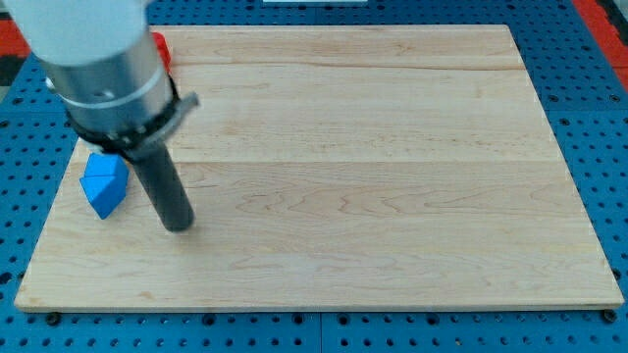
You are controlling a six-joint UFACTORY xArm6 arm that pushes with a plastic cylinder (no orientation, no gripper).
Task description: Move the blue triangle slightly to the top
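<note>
The blue triangle block (104, 183) lies near the left edge of the wooden board (373, 167), about halfway down the view. My tip (179, 226) rests on the board to the right of the blue block and a little lower, with a gap between them. The rod rises up and to the left into the arm's grey body, which covers the board's top left corner. A red block (160, 49) peeks out from behind the arm near the top left; its shape is hidden.
The board lies on a blue perforated table (599, 118). The arm's wide grey housing (93, 49) hangs over the top left of the board.
</note>
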